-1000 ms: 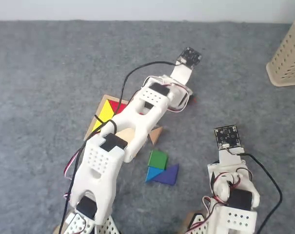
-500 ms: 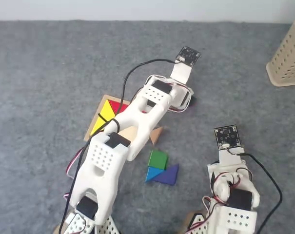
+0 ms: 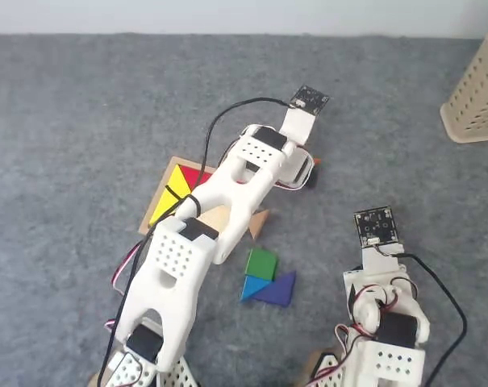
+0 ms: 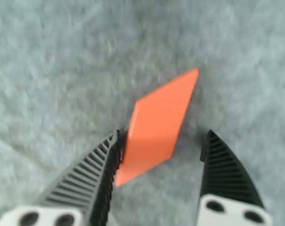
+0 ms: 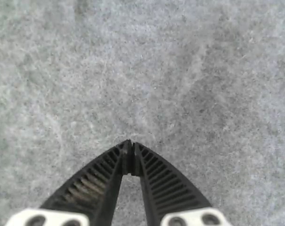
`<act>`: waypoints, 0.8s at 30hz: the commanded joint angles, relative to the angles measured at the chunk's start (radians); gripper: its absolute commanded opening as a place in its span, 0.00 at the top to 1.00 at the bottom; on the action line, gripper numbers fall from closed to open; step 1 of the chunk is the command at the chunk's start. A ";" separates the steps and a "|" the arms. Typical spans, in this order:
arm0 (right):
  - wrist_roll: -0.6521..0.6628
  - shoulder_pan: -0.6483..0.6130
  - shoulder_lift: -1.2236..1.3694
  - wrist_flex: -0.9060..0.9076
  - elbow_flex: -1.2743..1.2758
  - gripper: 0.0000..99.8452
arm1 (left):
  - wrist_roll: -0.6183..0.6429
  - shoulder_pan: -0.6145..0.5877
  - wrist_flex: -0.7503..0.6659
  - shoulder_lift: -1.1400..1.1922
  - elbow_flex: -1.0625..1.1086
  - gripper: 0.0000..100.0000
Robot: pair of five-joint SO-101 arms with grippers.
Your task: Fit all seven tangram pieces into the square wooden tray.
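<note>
The left claw (image 4: 162,136) stands apart, its fingers either side of the flat orange parallelogram piece (image 4: 157,126). That piece lies on the grey felt-covered desk (image 4: 48,56), well apart from the square wooden tray (image 3: 172,164). The tray holds a yellow triangle piece (image 3: 176,184) and a red piece (image 3: 197,176). The right claw (image 5: 129,145) is pressed together with nothing between its fingers, above the grey felt

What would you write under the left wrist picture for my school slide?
The open left gripper straddles an orange parallelogram piece lying on grey carpet.
</note>
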 commanded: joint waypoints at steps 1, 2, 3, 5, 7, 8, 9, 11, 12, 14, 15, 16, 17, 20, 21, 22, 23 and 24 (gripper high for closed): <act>0.011 0.012 -0.015 -0.013 0.006 0.99 | 0.006 0.026 0.244 -0.021 -0.079 0.73; 0.011 0.012 -0.015 -0.013 0.006 0.99 | 0.006 0.032 0.293 -0.017 -0.101 0.73; 0.011 0.012 -0.015 -0.013 0.006 0.99 | 0.006 0.034 0.334 -0.011 -0.122 0.73; 0.011 0.012 -0.015 -0.013 0.006 0.99 | 0.006 0.035 0.391 0.008 -0.165 0.73; 0.011 0.012 -0.015 -0.013 0.006 0.99 | 0.005 0.035 0.411 0.034 -0.208 0.73; 0.011 0.012 -0.015 -0.013 0.006 0.99 | 0.005 0.034 0.410 0.051 -0.228 0.73; 0.011 0.012 -0.015 -0.013 0.006 0.99 | 0.005 0.031 0.410 0.069 -0.251 0.73; 0.011 0.012 -0.015 -0.013 0.006 0.99 | 0.005 0.028 0.417 0.106 -0.312 0.73; 0.011 0.012 -0.015 -0.013 0.006 0.99 | 0.005 0.025 0.422 0.121 -0.344 0.73; 0.011 0.012 -0.015 -0.013 0.006 0.99 | 0.005 0.015 0.460 0.143 -0.415 0.73; 0.011 0.012 -0.015 -0.013 0.006 0.99 | 0.009 0.011 0.480 0.150 -0.455 0.73; 0.011 0.012 -0.015 -0.013 0.006 0.99 | 0.011 0.008 0.503 0.153 -0.499 0.73; 0.011 0.012 -0.015 -0.013 0.006 0.99 | 0.011 0.002 0.523 0.157 -0.545 0.73; 0.011 0.012 -0.015 -0.013 0.006 0.99 | 0.012 -0.017 0.548 0.166 -0.671 0.73; 0.011 0.012 -0.015 -0.013 0.006 0.99 | 0.012 -0.018 0.548 0.166 -0.697 0.73; 0.011 0.012 -0.015 -0.013 0.006 0.99 | 0.012 -0.018 0.543 0.166 -0.710 0.73; 0.011 0.012 -0.015 -0.013 0.006 0.99 | 0.012 -0.018 0.534 0.166 -0.714 0.73; 0.011 0.012 -0.015 -0.013 0.006 0.99 | 0.012 -0.017 0.517 0.166 -0.711 0.73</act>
